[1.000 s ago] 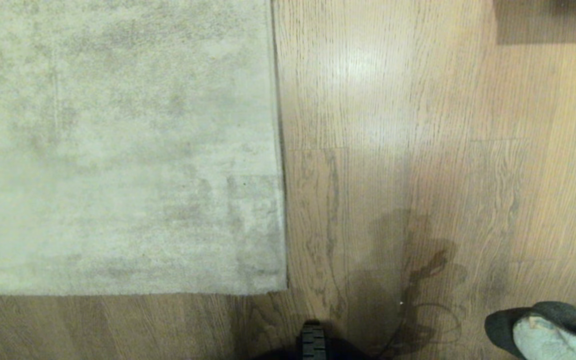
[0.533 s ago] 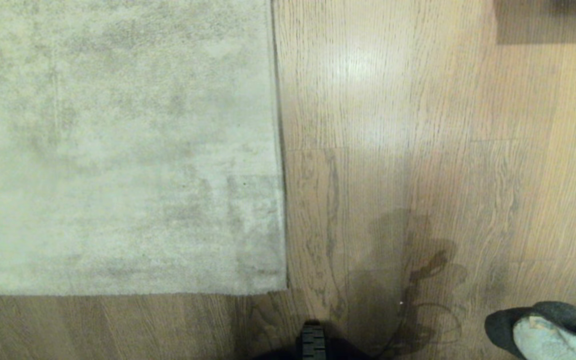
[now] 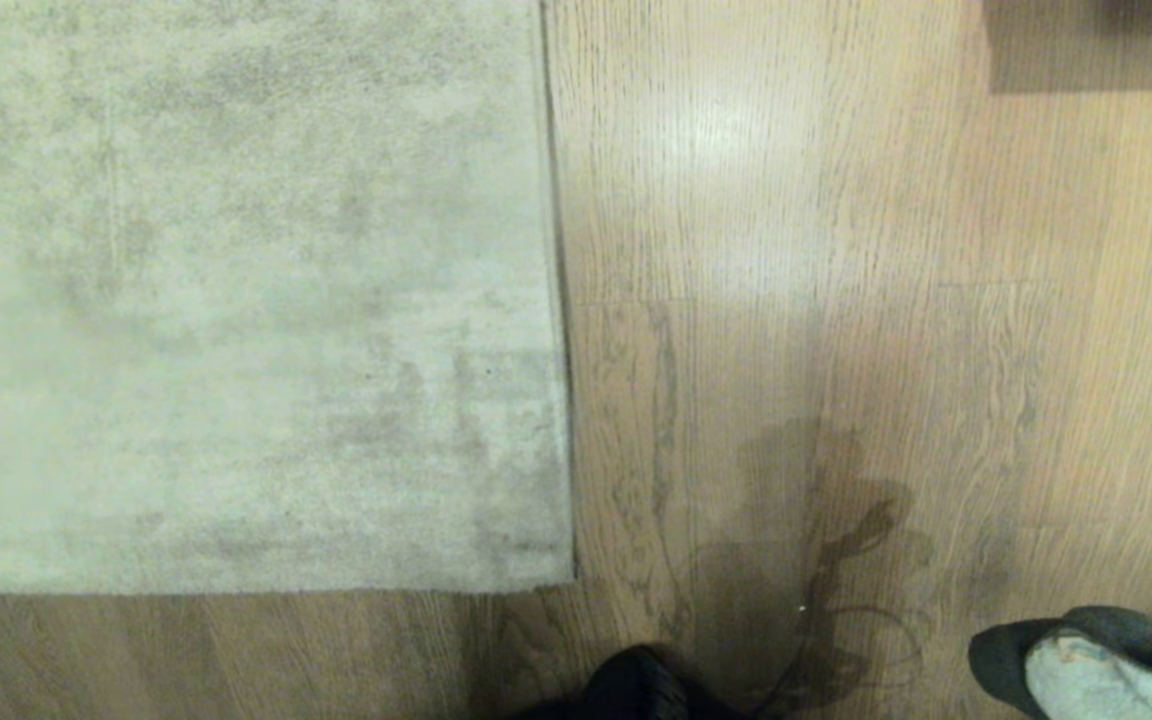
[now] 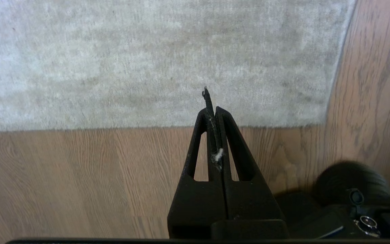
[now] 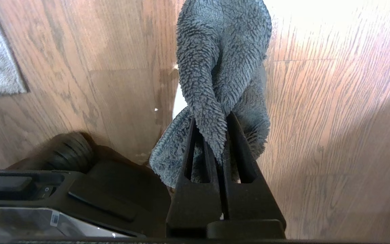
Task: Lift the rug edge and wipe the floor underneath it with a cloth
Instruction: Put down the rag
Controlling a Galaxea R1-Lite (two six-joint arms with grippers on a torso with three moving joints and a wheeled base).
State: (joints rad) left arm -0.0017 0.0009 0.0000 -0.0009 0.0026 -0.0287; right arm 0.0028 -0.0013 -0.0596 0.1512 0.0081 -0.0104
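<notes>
**Two hands closed, rug edge flat on the plank floor**

My left hand [image 4: 212, 112] hangs over the floor [image 3: 836, 250] just short of the rug edge [image 3: 561, 400], its black tapered fingers pressed together on a thin black strip that sticks out past the tips, a wisp of white lint caught between them. The rug is pale, mottled, short-piled; its straight border runs away from me and meets a square corner [image 3: 568, 578] lying flat on the glossy wood-grain planks. My right hand [image 5: 220, 132] is clamped on the cloth [image 5: 222, 67], a shaggy grey terry rag, twisted lengthwise and hanging beyond the fingertips, well apart from the rug.
</notes>
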